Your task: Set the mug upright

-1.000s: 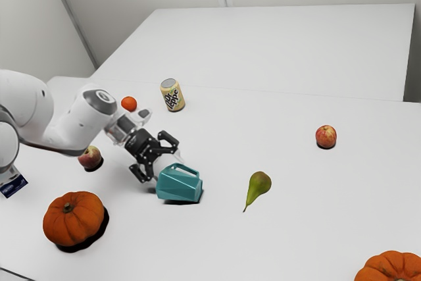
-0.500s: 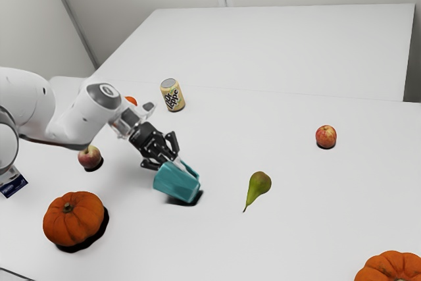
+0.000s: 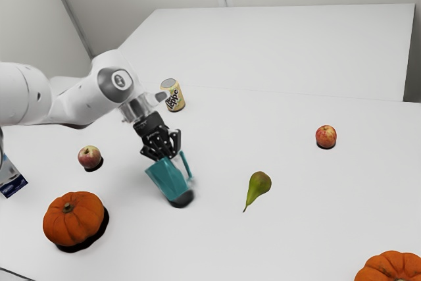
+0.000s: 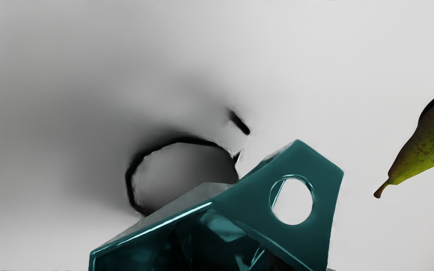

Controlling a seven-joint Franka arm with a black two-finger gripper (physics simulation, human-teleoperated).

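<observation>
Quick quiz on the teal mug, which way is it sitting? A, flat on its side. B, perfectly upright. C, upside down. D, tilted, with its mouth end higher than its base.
D: in the exterior view the mug leans, its mouth end up by the claw and its base lower, toward the exterior view's right.

Cut off, the mug looks murky inside.

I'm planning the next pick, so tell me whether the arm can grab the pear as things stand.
Probably not straight away: the gripper looks taken up with the tilted mug. Were it free, the pear should be easy to get at, lying in the open with nothing against it.
</observation>
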